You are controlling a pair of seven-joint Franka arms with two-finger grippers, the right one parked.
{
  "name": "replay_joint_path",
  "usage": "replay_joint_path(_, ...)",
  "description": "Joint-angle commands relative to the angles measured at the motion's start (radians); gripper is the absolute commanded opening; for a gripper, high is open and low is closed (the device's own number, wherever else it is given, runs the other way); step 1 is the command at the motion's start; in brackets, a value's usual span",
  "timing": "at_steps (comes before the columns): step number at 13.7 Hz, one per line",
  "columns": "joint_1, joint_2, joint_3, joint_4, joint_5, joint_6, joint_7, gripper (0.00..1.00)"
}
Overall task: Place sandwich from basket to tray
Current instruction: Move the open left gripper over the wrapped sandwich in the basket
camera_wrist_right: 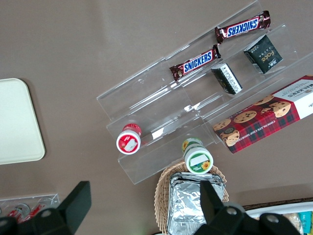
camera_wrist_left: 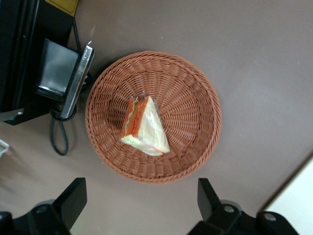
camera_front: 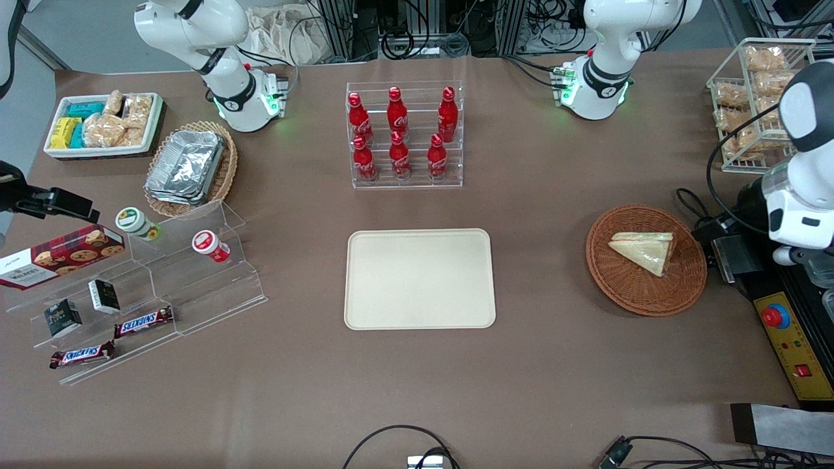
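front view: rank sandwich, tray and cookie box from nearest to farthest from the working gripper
The open gripper hovers above the basket.
1. sandwich, in that basket.
2. tray, mid-table.
3. cookie box, at the parked arm's end.

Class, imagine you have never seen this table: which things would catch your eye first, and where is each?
Probably the red cola bottles, in a clear rack just farther from the front camera than the bare cream tray at mid-table. Next, the wrapped sandwich lying in the reddish-brown basket toward the working arm's end. The open gripper hangs above that basket, touching nothing.
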Motion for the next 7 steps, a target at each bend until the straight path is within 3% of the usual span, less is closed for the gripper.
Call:
replay_joint_path(1, -0.004, -0.066, 0.016, -0.183, -0.010, 0.156, -0.096, 1.00)
replay_joint_path(7, -0.004, -0.066, 0.040, -0.387, -0.082, 0.414, -0.137, 1.00)
